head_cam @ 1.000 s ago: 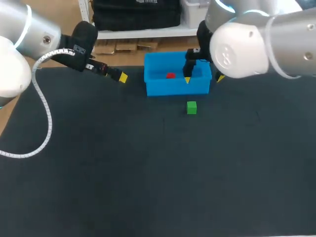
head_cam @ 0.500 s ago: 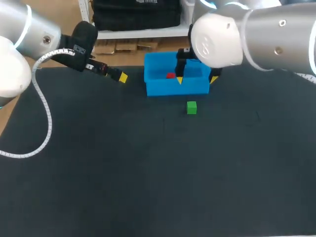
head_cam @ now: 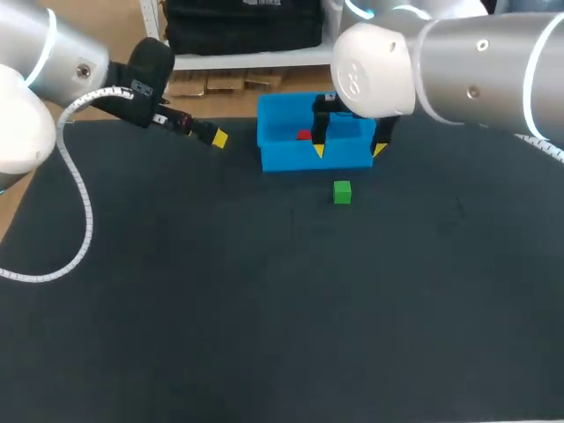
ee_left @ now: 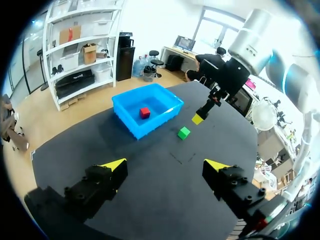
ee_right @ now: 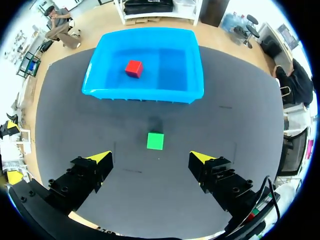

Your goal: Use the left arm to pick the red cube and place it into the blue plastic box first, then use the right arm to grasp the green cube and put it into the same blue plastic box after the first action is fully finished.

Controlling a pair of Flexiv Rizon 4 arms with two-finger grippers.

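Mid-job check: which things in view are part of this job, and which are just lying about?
Job:
red cube, inside the blue box
green cube, outside the box
left gripper, open
right gripper, open, green cube ahead of it

Not the job:
black table
white cable

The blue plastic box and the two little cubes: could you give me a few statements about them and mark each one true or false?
1. The small red cube lies inside the blue plastic box. True.
2. The small green cube lies in the box too. False: it sits on the black table, outside the box.
3. The right gripper grips the green cube. False: it is open, with the cube ahead of it.
4. The left gripper is open and empty. True.
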